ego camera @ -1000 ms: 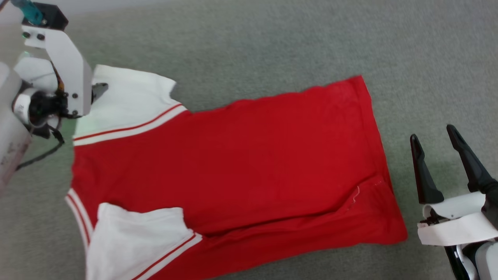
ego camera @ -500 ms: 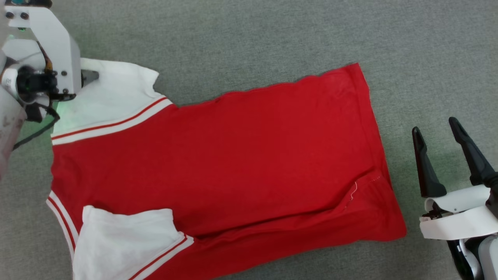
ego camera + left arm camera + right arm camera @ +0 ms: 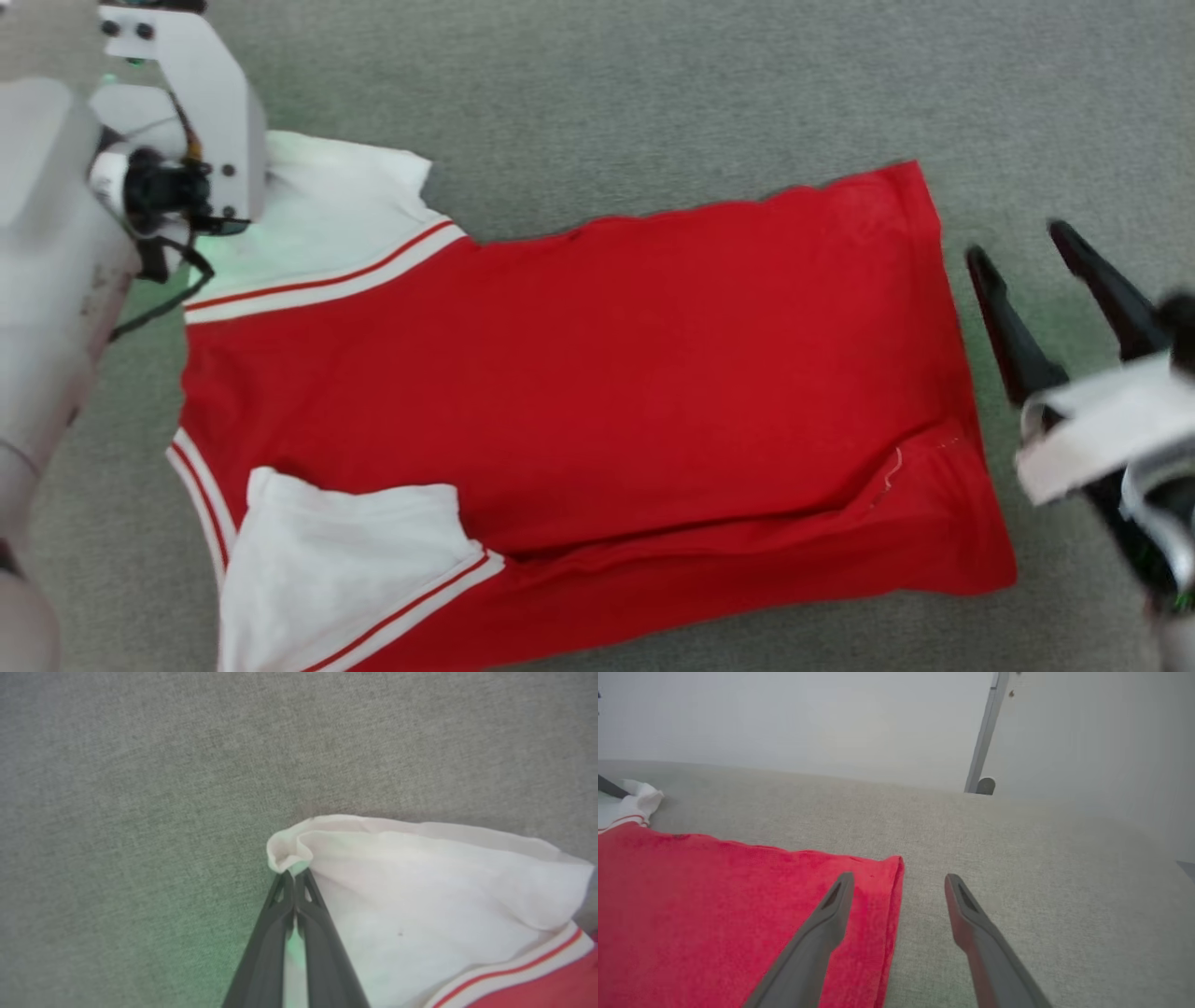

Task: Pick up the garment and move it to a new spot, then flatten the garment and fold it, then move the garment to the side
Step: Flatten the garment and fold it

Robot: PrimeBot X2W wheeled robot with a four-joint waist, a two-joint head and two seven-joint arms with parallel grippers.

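left gripper (image 3: 295, 877): its 2 dark fingers are pressed together on the outer corner of the far sleeve (image 3: 420, 882). The white cuff bunches into a small curl just past the tips, so this reads as a pinch on cloth.
right gripper (image 3: 900, 877): fingers spread wide and holding nothing. In the right wrist view, 1 finger is over the hem (image 3: 943, 308) and the other over bare surface.
garment (image 3: 579, 373): lies spread on the grey surface (image 3: 653, 93), red body flat, neck end to the left and hem to the right. The far sleeve sticks out at the far left, and the near sleeve (image 3: 345, 551) is folded in over the body at the near left.
step, as judged: flattening. The far sleeve looks about to be drawn out or folded in.
handling: light, limp knit with no stiffness. It will drape and drag on the grey weave rather than slide freely, and 1 pinch point will stretch it askew.
where to hold: seamed edges such as the cuff corners, the striped shoulder trim and the hem corners, with 2 matched points for any lift.
risk: a thin pinch at the cuff could slip, and a crease near the hem's near corner may get folded in.
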